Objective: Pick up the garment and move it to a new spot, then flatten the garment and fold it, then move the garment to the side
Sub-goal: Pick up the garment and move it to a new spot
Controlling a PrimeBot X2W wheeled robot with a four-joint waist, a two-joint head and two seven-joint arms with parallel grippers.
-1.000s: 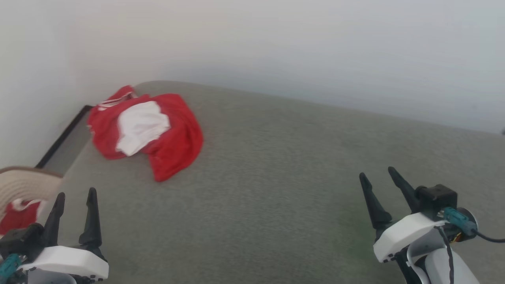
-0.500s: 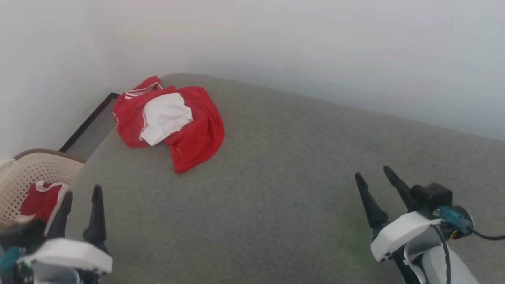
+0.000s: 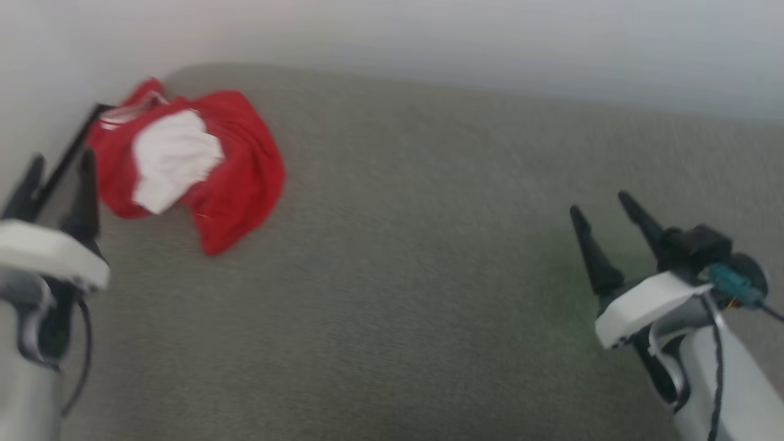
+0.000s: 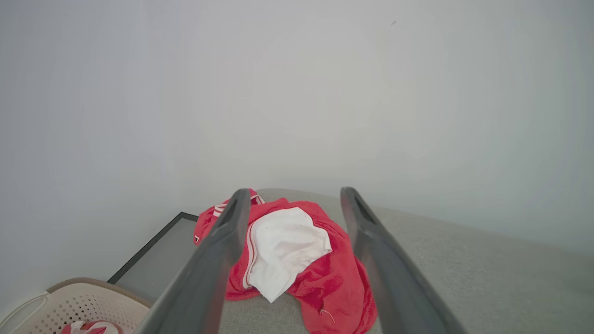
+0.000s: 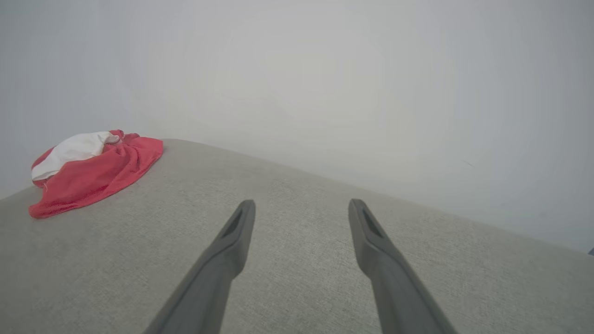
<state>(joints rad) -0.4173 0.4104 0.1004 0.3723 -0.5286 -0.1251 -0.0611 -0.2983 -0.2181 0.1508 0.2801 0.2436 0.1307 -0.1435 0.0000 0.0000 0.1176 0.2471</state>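
Well, the red and white shirt [image 3: 184,162] lies crumpled at the far left corner of a grey cushion [image 3: 429,306], close to the pale wall [image 3: 429,37]. The head view is blurry, but it shows both arms at once. The left gripper [image 3: 61,162] stands at the left edge, near the shirt's left side. The right gripper [image 3: 600,205] stands far over on the right, well apart from the shirt. Both have their two dark fingers spread wide and hold nothing. The left wrist view looks along the left fingers, and the shirt sits ahead of them, showing in the gap between the two. A white part lies on top of the red cloth, with striped trim at its edge. That view also shows a pale basket [image 4: 79,301] with small holes down at the lower left, with something red and white inside. A dark frame [image 4: 146,247] runs just beside the cushion's corner. The right wrist view shows grey cushion under the spread fingers, and the shirt lies low far off to the left.
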